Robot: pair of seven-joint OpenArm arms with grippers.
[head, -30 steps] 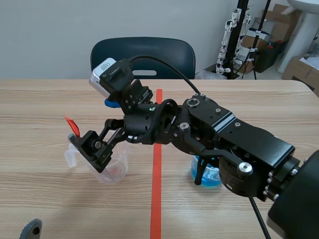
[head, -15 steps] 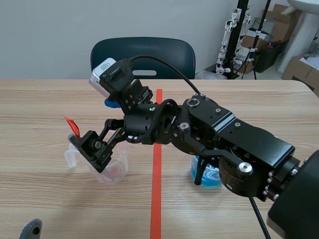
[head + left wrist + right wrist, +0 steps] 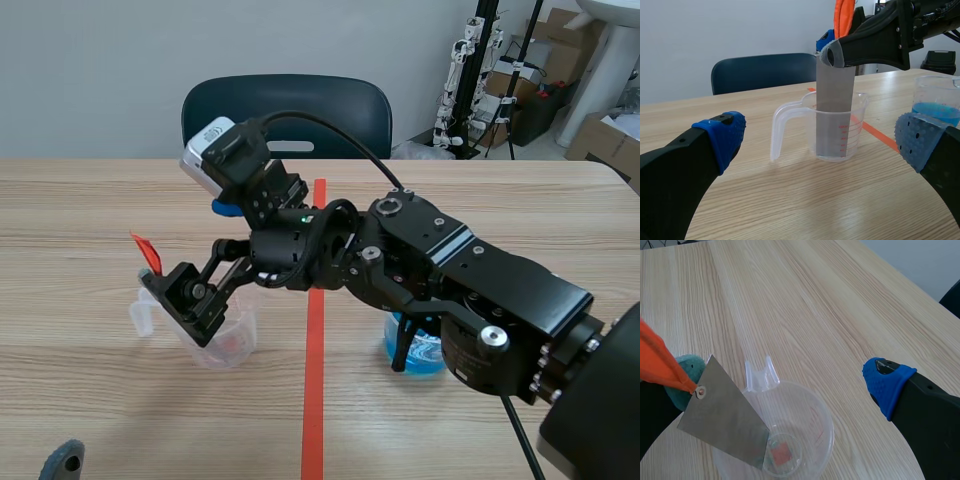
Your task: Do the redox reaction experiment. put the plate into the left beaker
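Pale wooden table: left of the tape line, the grey metal plate stands with its lower corner inside the clear plastic beaker, tagged top touching the right gripper, whose fingers stand apart, gripping nothing. Nearer, the left gripper gapes too. Placement looks done; next, withdraw without tipping anything.

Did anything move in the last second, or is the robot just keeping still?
Nothing has visibly changed. The right gripper is over the left beaker with its fingers apart. The plate stands in that beaker, its top corner against one pad. The left gripper is open, low over the table, and the beaker of blue liquid is where it was.
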